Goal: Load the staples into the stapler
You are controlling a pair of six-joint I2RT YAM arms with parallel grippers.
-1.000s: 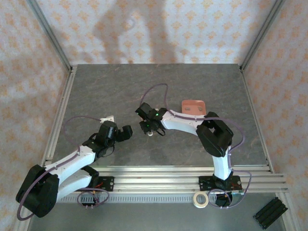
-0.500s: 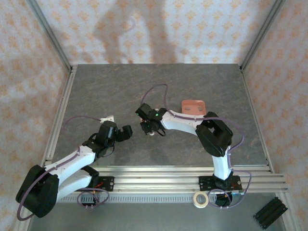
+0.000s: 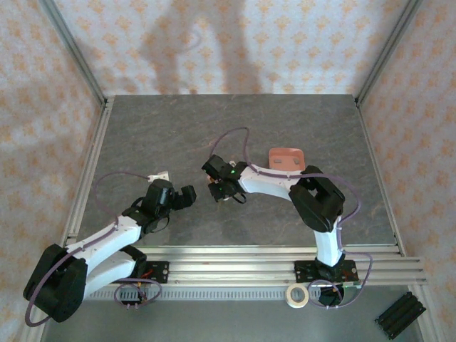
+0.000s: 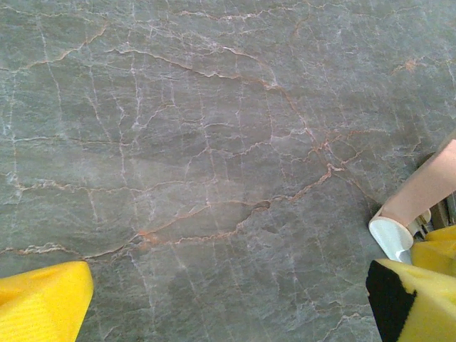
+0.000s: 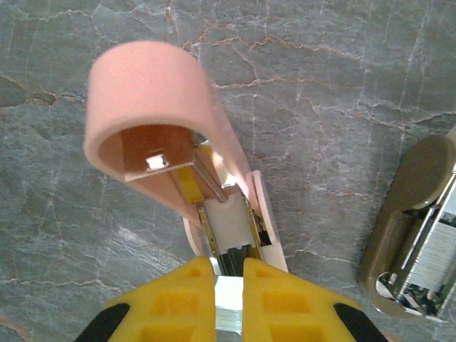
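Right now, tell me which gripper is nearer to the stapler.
Right. The right gripper is at the stapler, shut on a silvery strip, apparently staples, at its open channel. The left gripper hangs open over the table to the stapler's left, apart from it.

Right hand now slightly farther out.

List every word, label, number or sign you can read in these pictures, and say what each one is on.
No readable text in any view.
Stapler: plain pink plastic, no marking.
Staples in the right gripper: bare metal, no marking.
Small white piece: too small to tell if it is printed.
Tape roll: no print can be made out.
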